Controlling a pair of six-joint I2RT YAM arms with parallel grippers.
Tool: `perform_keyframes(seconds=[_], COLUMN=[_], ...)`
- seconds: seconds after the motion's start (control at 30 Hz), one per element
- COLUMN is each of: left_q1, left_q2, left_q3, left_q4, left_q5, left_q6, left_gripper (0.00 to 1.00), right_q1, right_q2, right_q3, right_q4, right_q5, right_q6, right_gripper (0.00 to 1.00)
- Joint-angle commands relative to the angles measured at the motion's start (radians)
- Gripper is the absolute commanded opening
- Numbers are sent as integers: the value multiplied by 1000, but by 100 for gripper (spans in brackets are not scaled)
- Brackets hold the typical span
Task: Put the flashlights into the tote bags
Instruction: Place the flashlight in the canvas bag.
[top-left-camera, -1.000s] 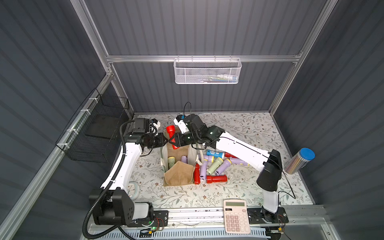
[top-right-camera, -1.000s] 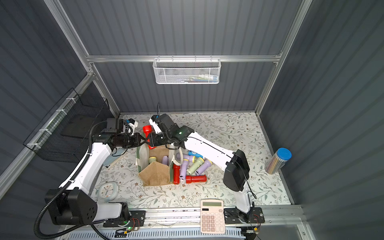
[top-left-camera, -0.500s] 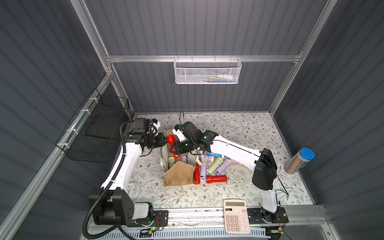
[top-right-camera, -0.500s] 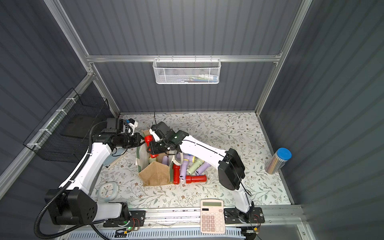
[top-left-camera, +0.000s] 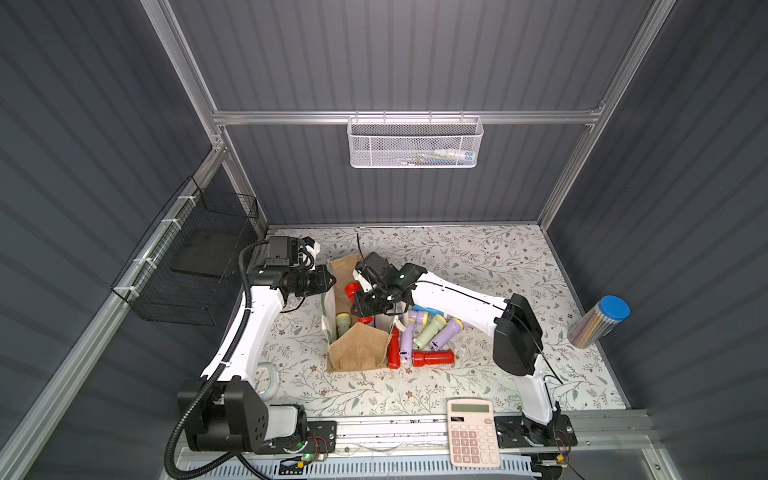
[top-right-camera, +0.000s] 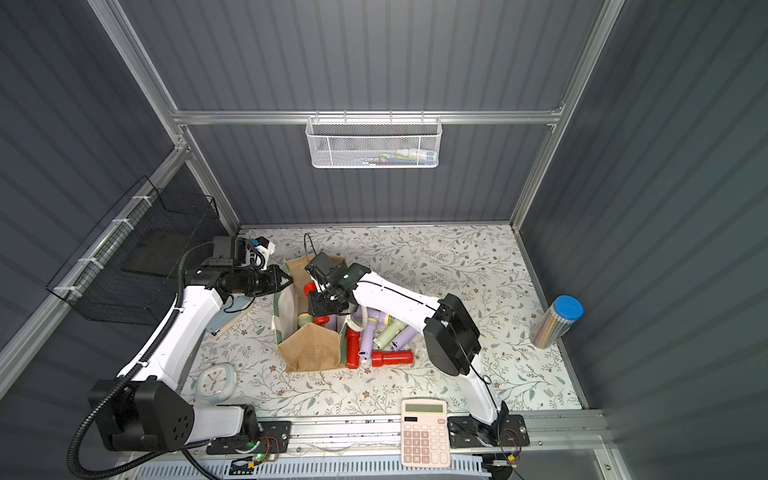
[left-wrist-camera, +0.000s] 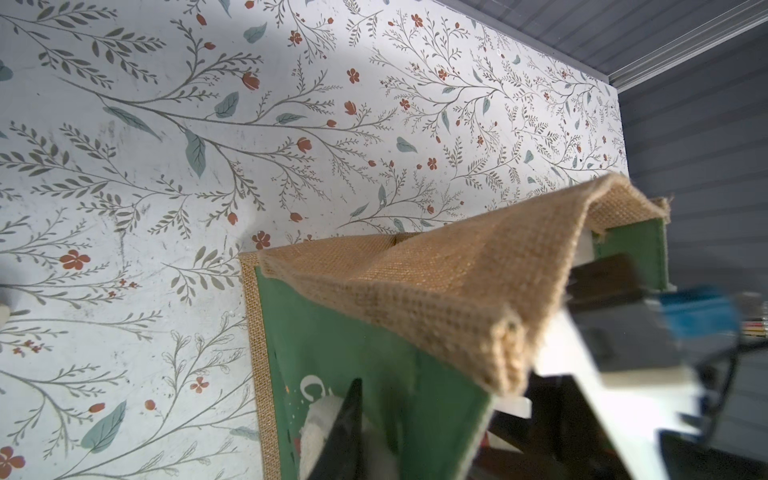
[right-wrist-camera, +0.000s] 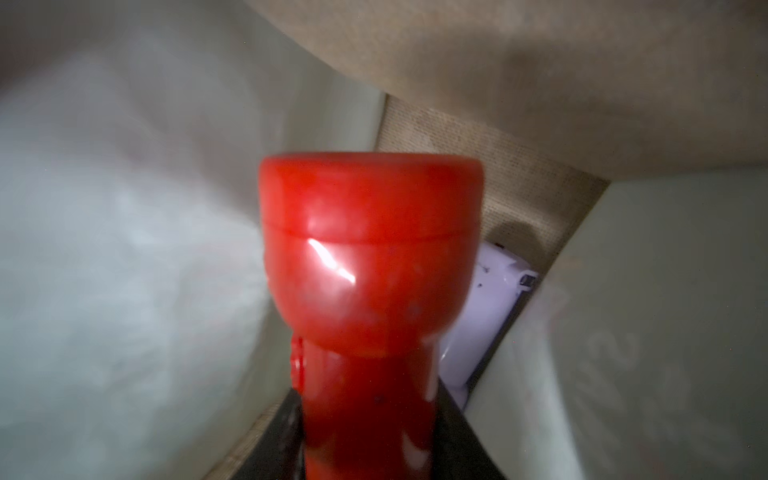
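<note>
The tan jute tote bag (top-left-camera: 358, 353) stands open at mid-table, its green side panel (left-wrist-camera: 353, 340) close in the left wrist view. My left gripper (top-left-camera: 329, 281) is shut on the bag's left rim, with one black finger (left-wrist-camera: 347, 432) outside the panel and the other hidden. My right gripper (top-left-camera: 363, 307) reaches down into the bag, shut on a red flashlight (right-wrist-camera: 370, 270) whose head points toward the bag's far side. A pale green flashlight (top-left-camera: 343, 322) and a lilac one (right-wrist-camera: 486, 299) lie inside. Several more flashlights lie right of the bag: red (top-left-camera: 432, 357), lilac (top-left-camera: 406, 340), pale green (top-left-camera: 428, 332).
A pink calculator (top-left-camera: 471, 432) lies at the front edge. A clear pencil tube with a blue lid (top-left-camera: 598, 326) leans at the right wall. A round clock (top-right-camera: 215, 382) sits by the left arm's base. A black wire basket (top-left-camera: 187, 266) hangs on the left wall.
My right gripper has carried the red flashlight from above the bag's far rim down into the bag. The left gripper has kept its hold on the rim.
</note>
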Motion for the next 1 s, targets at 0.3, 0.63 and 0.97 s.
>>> perform_keyframes(seconds=[0.3, 0.63, 0.97], left_q1=[3, 3, 2], left_q2=[-11, -11, -7], left_q3=[-13, -13, -17], left_q4=[8, 8, 8], left_q5=[22, 19, 16], left_q6=[-15, -14, -13], left_gripper=[20, 20, 20], right_q1=[-11, -16, -23], right_q2=[123, 116, 6], right_q3=[68, 43, -11], right_q4=[-131, -105, -3], right_q5=[19, 11, -55], right_q6=[-26, -36, -75], right_gripper=[39, 63, 65])
